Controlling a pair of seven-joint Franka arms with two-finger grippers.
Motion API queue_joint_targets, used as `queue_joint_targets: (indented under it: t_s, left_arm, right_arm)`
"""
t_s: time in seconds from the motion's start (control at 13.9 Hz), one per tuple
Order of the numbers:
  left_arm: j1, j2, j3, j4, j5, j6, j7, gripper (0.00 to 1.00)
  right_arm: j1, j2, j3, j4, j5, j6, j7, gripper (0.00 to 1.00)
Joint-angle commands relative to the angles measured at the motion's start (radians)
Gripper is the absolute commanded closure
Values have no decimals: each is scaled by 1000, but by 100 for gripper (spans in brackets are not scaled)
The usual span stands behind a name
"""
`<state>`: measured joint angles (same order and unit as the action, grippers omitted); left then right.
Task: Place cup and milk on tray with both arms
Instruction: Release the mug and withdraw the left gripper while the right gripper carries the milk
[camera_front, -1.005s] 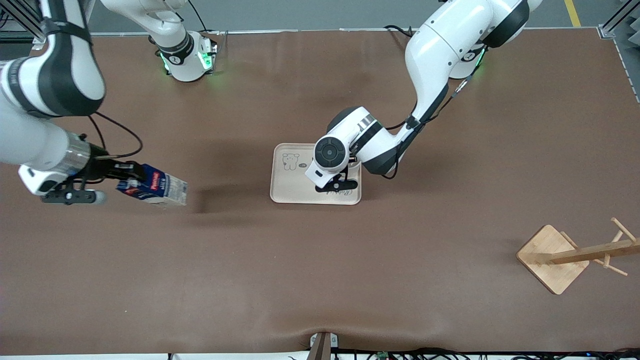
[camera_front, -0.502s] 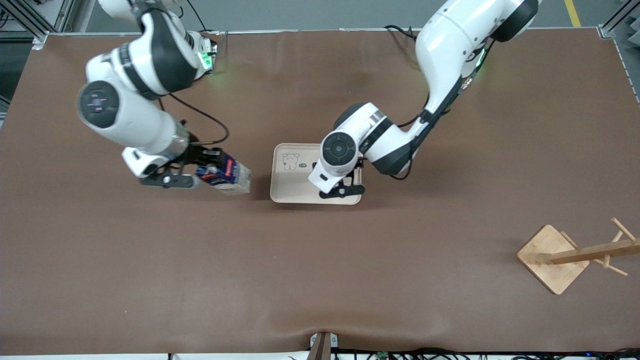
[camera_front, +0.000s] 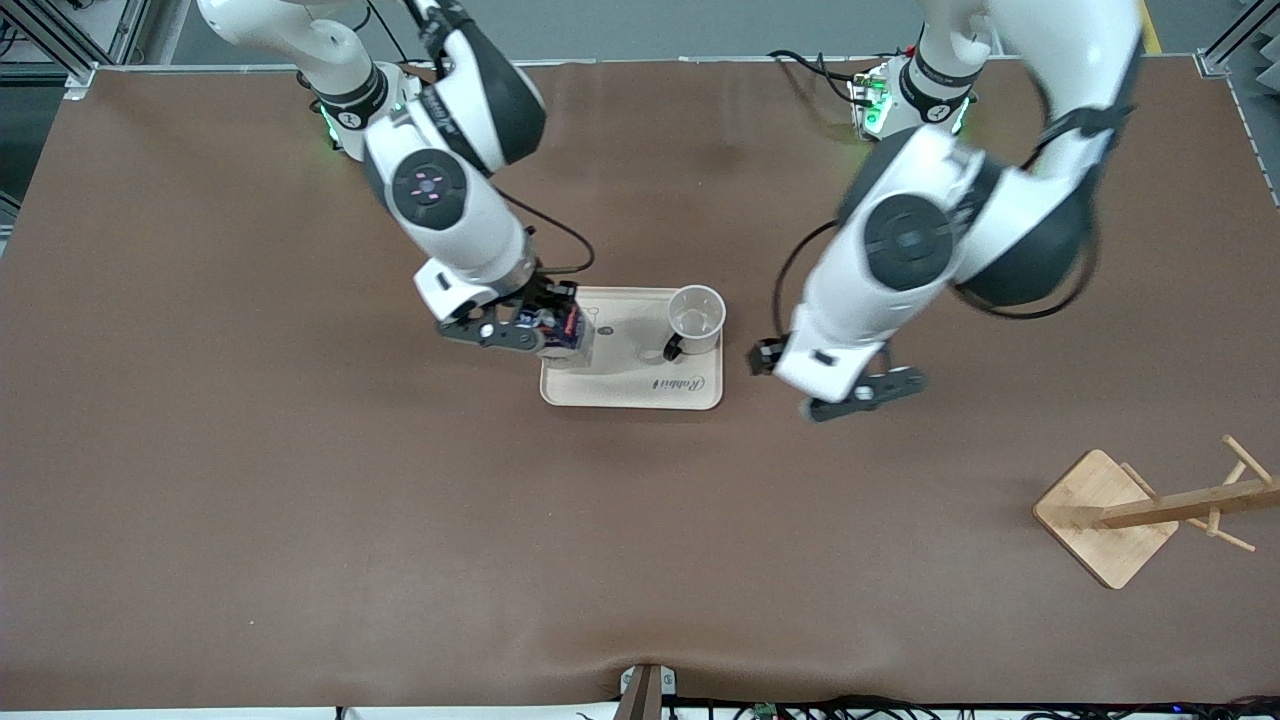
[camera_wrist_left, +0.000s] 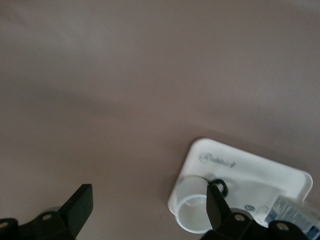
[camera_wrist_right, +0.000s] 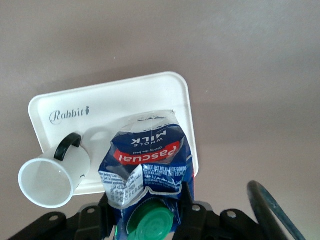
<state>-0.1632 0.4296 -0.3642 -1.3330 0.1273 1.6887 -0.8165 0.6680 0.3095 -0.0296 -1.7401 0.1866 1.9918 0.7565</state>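
— At the centre of the front view we see the tray, and the cup stands upright on it, at the corner farther from the camera toward the left arm's end. Its black handle points nearer to the camera.

— We agree. Where do we put the milk?

— Just up from centre frame, clamped in the right gripper over the tray's end toward the right arm. In the right wrist view the fingers squeeze the carton's top beside the green cap, and the carton hangs tilted. We cannot tell whether it touches the tray.

— And the left gripper?

— We see it over bare table beside the tray, toward the left arm's end, with its fingers spread wide and nothing between them.

— Low in the frame at that same end we note a wooden rack.
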Motion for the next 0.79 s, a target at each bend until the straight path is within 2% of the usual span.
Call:
queue_joint_targets:
  t_s: [0.0,0.29,0.5,0.57,0.65,0.72]
  left_arm:
    - [85,-77,-5,-34,73,0,112,0]
    - [211,-133,-5,-34,86,-3,269,0]
    - [289,-175,-5,-38,84,-29,410,0]
    - [306,-190,-7,-40,84,-29,437,0]
    - [307,-202,-7,-41,84,-29,439,0]
    - [307,-210,-7,-40,84,-47,442,0]
  right_arm:
    - [13,5,-13,-7,1,4,15,100]
    - [42,5,-13,-84,1,102,15,100]
    - [42,8,-15,-84,-4,113,12,75]
    - [42,10,-15,-84,-12,113,12,41]
    - [42,10,-15,-81,-30,110,9,13]
    - [42,10,-13,-81,-62,105,11,0]
